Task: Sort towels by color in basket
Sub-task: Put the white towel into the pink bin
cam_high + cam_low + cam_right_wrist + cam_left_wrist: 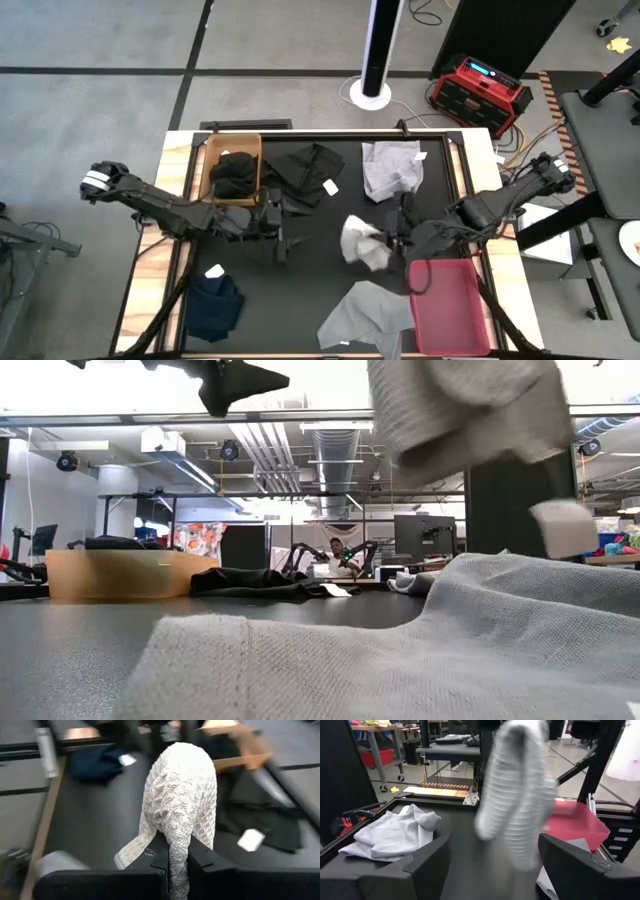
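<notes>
Step in hand, as I read it: carrying a white towel (pixel 362 243) to its bin. The right gripper (pixel 176 856) is clamped on that towel, which hangs off the table near mid-table, just beside the red bin (pixel 452 305) at the front right. The left gripper (pixel 492 865) sits near mid-table w/ fingers wide apart and nothing btwn them; in its wrist view the white towel dangles ahead of it, not touching. Next move prob. calls for swinging the towel over the red bin, lowering so the loose tail clears the rim, then letting go. Risk: tail drapes over the bin wall. Containers: the wooden bin (pixel 232 170) at back left holds black cloth; the red bin looks empty. Loose on the table: a black towel (pixel 310 170) beside the wooden bin, a grey towel (pixel 392 168) at the back right, another grey towel (pixel 365 312) at the front touching the red bin, and a navy towel (pixel 212 302) at front left.
</notes>
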